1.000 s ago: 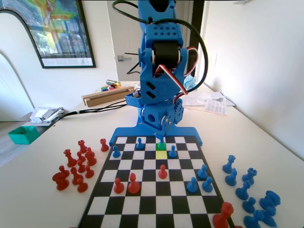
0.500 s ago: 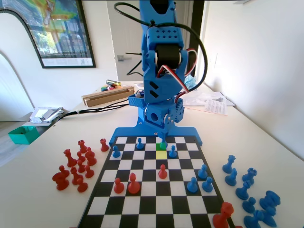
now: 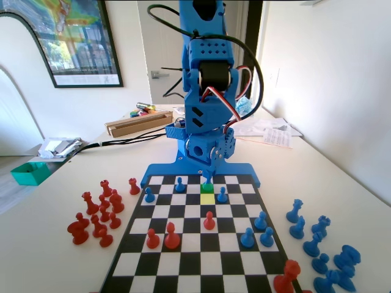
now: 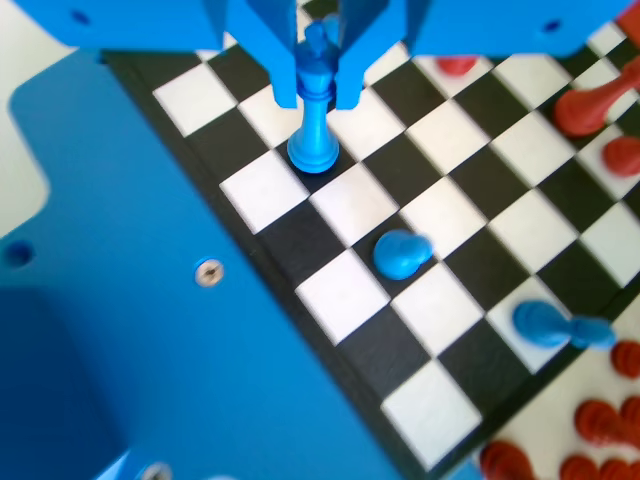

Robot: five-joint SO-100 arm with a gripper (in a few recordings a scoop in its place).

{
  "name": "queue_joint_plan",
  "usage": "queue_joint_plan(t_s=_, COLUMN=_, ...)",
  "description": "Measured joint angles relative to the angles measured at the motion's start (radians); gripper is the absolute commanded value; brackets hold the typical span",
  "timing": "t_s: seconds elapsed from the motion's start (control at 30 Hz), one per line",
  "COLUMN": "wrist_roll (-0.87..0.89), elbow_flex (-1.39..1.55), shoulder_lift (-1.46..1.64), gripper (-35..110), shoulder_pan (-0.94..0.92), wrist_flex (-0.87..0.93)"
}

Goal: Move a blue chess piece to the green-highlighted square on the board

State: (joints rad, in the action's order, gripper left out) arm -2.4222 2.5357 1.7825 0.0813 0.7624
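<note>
So the blue two-finger tool [image 4: 318, 85] is hanging down over the far end of the flat black-and-white chequered board [image 3: 201, 244], right next to its blue plastic rim. In the wrist view you can see it's got the small slim blue plastic chess piece [image 4: 314, 125] pinched between its jaws, one on each side of the narrow top, closed snug on it. The piece is upright, and its round base looks like it's sitting on a dark square, or at least right at the surface; can't tell for sure if it's fully touching down.

In the fixed view the tool [image 3: 208, 176] is directly above the bright green-highlighted square [image 3: 208, 188], and the piece is mostly hidden by the arm there, just a bit of blue poking down onto the green. A yellow-tinted square [image 3: 208, 199] sits just in front of the green one, on the near side.

Other blue pawns stand on the board nearby, one [image 3: 180, 184] to the left and one [image 3: 222, 195] to the right of the green square in the fixed view. A red pawn [image 3: 209, 220] stands mid-board. Captured red pieces [image 3: 98, 213] are clustered on the white worktop [image 3: 49, 244] left of the board, and blue ones [image 3: 321, 244] on the right.
</note>
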Motion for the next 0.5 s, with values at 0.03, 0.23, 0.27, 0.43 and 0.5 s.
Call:
queue_joint_plan(t_s=0.03, wrist_roll=0.0, elbow_flex=0.0, shoulder_lift=0.0, gripper=2, shoulder_pan=-0.002, wrist_flex=-0.012)
queue_joint_plan(t_s=0.23, wrist_roll=0.0, elbow_flex=0.0, shoulder_lift=0.0, gripper=11, shoulder_pan=-0.006, wrist_flex=-0.018)
queue_joint_plan(t_s=0.27, wrist_roll=0.0, elbow_flex=0.0, shoulder_lift=0.0, gripper=14, shoulder_pan=-0.006, wrist_flex=-0.023)
queue_joint_plan(t_s=0.43, wrist_roll=0.0, elbow_flex=0.0, shoulder_lift=0.0, gripper=17, shoulder_pan=-0.006, wrist_flex=-0.017)
queue_joint_plan(t_s=0.5, wrist_roll=0.0, elbow_flex=-0.002, shoulder_lift=0.0, gripper=18, shoulder_pan=-0.006, wrist_flex=-0.008)
